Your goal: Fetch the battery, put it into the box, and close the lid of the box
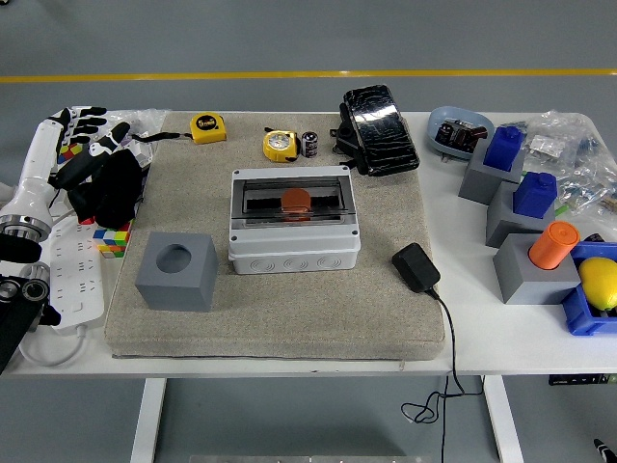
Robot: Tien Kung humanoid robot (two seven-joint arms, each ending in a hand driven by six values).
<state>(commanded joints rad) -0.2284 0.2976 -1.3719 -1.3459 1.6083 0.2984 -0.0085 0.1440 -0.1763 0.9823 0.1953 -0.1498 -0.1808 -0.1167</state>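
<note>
The grey box (294, 249) stands in the middle of the beige mat (289, 318). Its clear lid (253, 196) lies down over it, and an orange object (295, 201) shows through the lid. A small black cylindrical battery (309, 145) stands upright behind the box, right of a yellow tape measure (280, 145). My left hand (89, 133) is at the far left edge, off the mat, fingers spread and holding nothing, well away from both battery and box. The right arm is out of the picture.
A grey cube with a round hole (175, 270) sits left of the box. A black pouch (379, 128) lies behind it, a black adapter (415, 267) with its cable to the right. Grey and blue blocks (521, 207) crowd the right side. A white power strip (72, 275) lies under my left arm.
</note>
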